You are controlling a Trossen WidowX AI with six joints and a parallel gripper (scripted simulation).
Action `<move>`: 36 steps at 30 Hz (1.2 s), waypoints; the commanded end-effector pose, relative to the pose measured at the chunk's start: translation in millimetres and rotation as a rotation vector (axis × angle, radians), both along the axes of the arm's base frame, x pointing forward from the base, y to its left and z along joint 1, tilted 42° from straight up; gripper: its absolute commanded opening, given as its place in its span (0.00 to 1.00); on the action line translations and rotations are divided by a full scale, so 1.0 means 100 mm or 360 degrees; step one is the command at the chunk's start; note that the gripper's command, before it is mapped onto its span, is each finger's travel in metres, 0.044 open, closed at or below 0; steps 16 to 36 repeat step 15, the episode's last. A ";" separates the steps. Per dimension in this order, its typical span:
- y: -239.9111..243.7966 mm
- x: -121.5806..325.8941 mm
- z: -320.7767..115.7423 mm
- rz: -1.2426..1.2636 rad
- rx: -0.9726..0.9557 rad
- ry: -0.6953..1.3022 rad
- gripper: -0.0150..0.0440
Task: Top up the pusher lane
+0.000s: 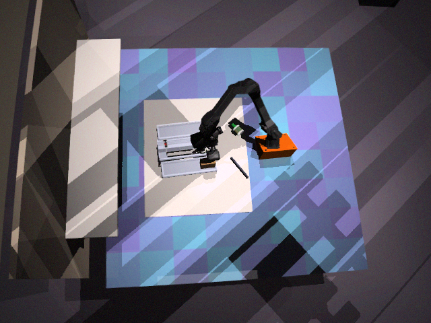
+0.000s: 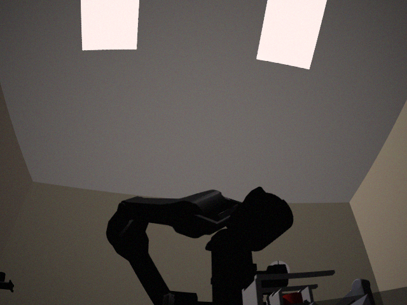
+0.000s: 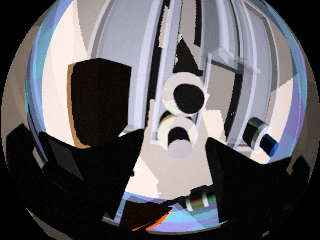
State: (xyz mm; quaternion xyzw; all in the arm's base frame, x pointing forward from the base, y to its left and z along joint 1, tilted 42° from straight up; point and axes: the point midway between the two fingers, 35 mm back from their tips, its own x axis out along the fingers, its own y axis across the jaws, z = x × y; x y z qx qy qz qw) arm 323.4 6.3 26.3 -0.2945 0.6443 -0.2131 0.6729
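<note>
While two jars [image 3: 180, 116] stand in-lane, the end effector [image 3: 176, 160] hangs spread, unladen.

Dim; hard slanted shadow bands; backlit arm [image 2: 197, 216] silhouetted; wrist view fisheye-warped.

two pale jars stand in a row in the middle lane [image 3: 175, 40] of the grey rack, seen from above in the wrist view. the front jar [image 3: 178, 135], cream with a greyish lid, stands upright at the lane's front end. the rear jar [image 3: 184, 94], matching it but with a dark top, stands touching it just behind. neither is between the fingers.
</note>
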 end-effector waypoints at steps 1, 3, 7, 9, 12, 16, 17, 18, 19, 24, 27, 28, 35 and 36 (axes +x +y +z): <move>0.01 0.01 0.04 -0.0015 0.0011 -0.0017 0.73; 0.01 -0.02 0.04 -0.0015 0.0011 -0.0017 0.73; 0.00 -0.13 0.05 -0.0015 0.0012 -0.0015 0.73; 0.00 -0.20 0.05 -0.0014 0.0012 -0.0015 0.73; -0.01 -0.31 0.05 -0.0014 0.0012 -0.0014 0.73; -0.02 -0.41 0.05 -0.0014 0.0012 -0.0012 0.73; -0.02 -0.41 0.05 -0.0014 0.0012 -0.0012 0.73; -0.02 -0.41 0.05 -0.0014 0.0012 -0.0012 0.73; -0.02 -0.41 0.05 -0.0014 0.0012 -0.0012 0.73; -0.02 -0.41 0.05 -0.0014 0.0012 -0.0012 0.73; -0.02 -0.41 0.05 -0.0014 0.0012 -0.0012 0.73; -0.02 -0.41 0.05 -0.0014 0.0012 -0.0012 0.73; -0.02 -0.41 0.05 -0.0014 0.0012 -0.0012 0.73; -0.02 -0.41 0.05 -0.0014 0.0012 -0.0012 0.73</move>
